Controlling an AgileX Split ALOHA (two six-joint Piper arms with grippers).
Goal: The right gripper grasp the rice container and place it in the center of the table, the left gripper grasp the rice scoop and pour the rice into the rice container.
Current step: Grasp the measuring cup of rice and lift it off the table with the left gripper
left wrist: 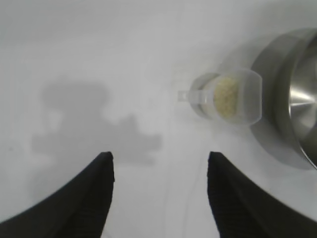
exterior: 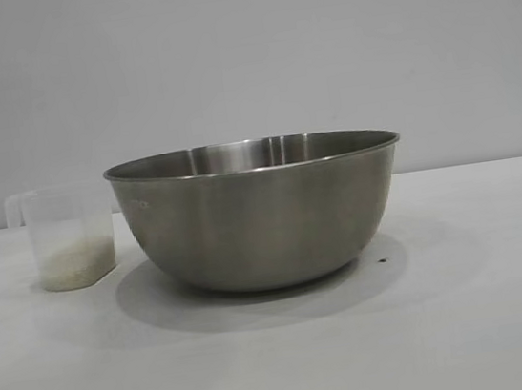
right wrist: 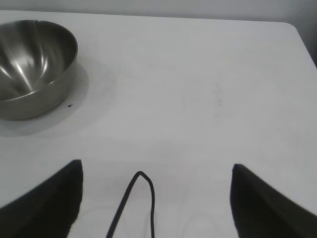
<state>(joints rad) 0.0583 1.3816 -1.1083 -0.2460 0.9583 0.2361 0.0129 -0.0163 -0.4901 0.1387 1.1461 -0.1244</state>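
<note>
The rice container (exterior: 259, 214), a large steel bowl, stands upright on the white table (exterior: 470, 321) in the exterior view; it also shows in the left wrist view (left wrist: 292, 94) and the right wrist view (right wrist: 32, 67). Just left of it stands the rice scoop (exterior: 66, 238), a clear plastic cup with rice (exterior: 77, 260) in its bottom; from above the scoop (left wrist: 229, 96) sits close beside the bowl. My left gripper (left wrist: 159, 161) hangs open over bare table, short of the scoop. My right gripper (right wrist: 157, 171) is open wide, well away from the bowl. Neither arm shows in the exterior view.
A thin black cable loop (right wrist: 141, 198) hangs between the right gripper's fingers. A small dark speck (exterior: 381, 260) lies on the table by the bowl. A plain grey wall (exterior: 242, 53) rises behind the table. The table's far edge and corner (right wrist: 292, 27) show in the right wrist view.
</note>
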